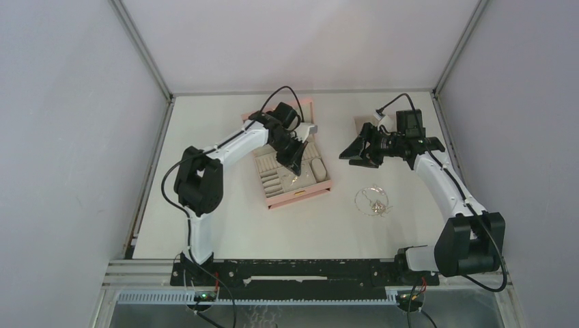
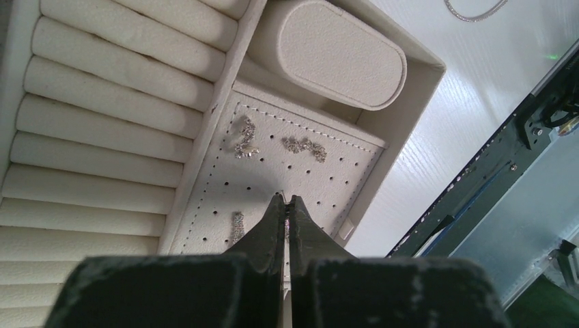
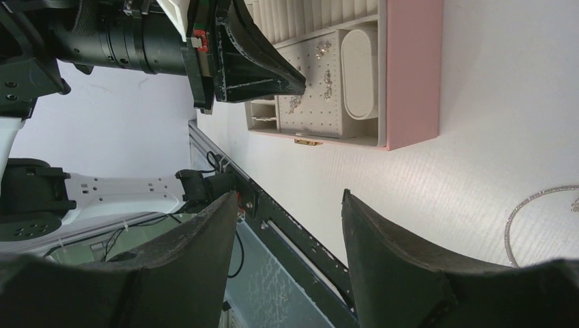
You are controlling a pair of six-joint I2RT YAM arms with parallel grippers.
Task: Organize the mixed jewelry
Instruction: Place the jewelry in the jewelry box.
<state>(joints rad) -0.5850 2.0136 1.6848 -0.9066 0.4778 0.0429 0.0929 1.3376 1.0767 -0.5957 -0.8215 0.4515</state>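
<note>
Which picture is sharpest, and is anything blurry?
Left wrist view: sharp on the perforated panel and the silver pieces, with the left gripper a dark shape. Right wrist view: the right gripper looms dark and soft. Top view: even light, the chain necklace barely resolved.

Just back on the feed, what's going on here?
The left end effector is shut, tip down over the perforated panel in the pink box, where three small silver pieces lie. Whether it pinches another bit, I cannot tell. The right end effector hovers open above the table, holding nothing. The chain necklace lies on the table, outside the box.
</note>
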